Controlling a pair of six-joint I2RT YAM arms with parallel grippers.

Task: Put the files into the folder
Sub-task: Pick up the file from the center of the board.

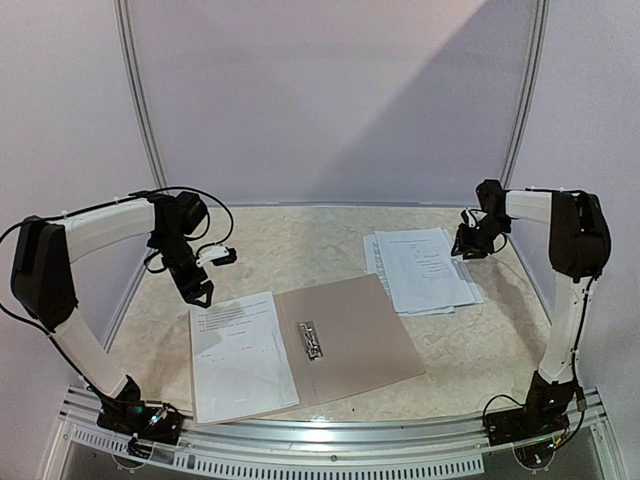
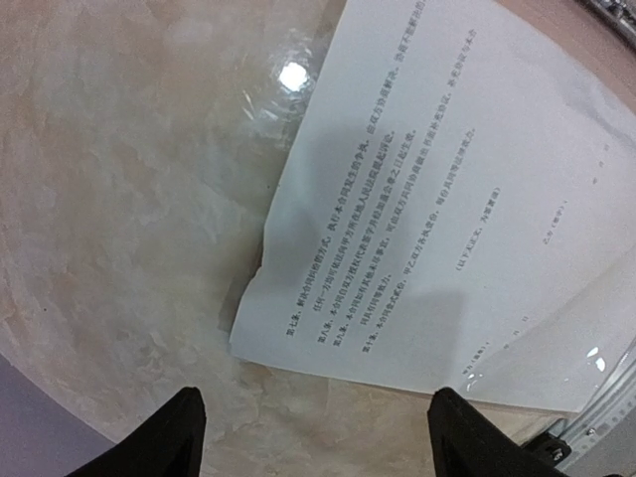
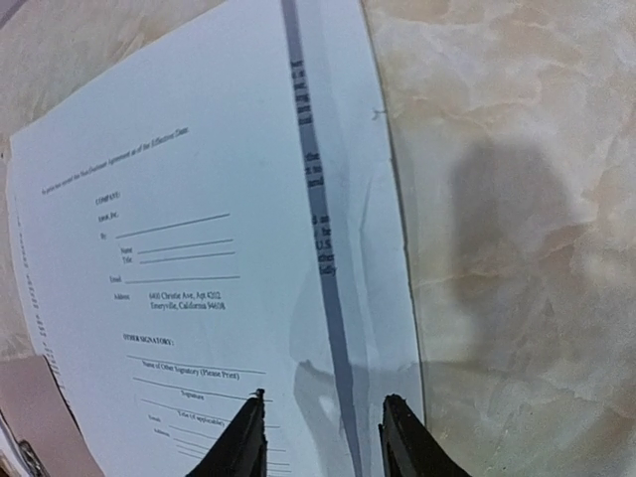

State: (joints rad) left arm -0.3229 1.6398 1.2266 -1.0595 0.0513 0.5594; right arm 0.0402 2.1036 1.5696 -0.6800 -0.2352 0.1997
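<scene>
The folder (image 1: 355, 330) lies open and flat in the middle of the table, its metal clip (image 1: 310, 340) at the spine. One printed sheet (image 1: 240, 355) rests on its left flap. My left gripper (image 1: 200, 295) hangs open above that sheet's far left corner; the left wrist view shows the sheet (image 2: 447, 199) ahead of the wide-apart left gripper (image 2: 318, 437), with only table between the tips. More files (image 1: 422, 270) are stacked at the right. My right gripper (image 1: 468, 245) hovers over the stack's right edge. In its wrist view the right gripper (image 3: 323, 432) is open above the top sheet (image 3: 199, 199), holding nothing.
The table top (image 1: 300, 240) is beige marble pattern. A metal rail (image 1: 350, 435) runs along the near edge by the arm bases. White walls and a curved frame close off the back and sides.
</scene>
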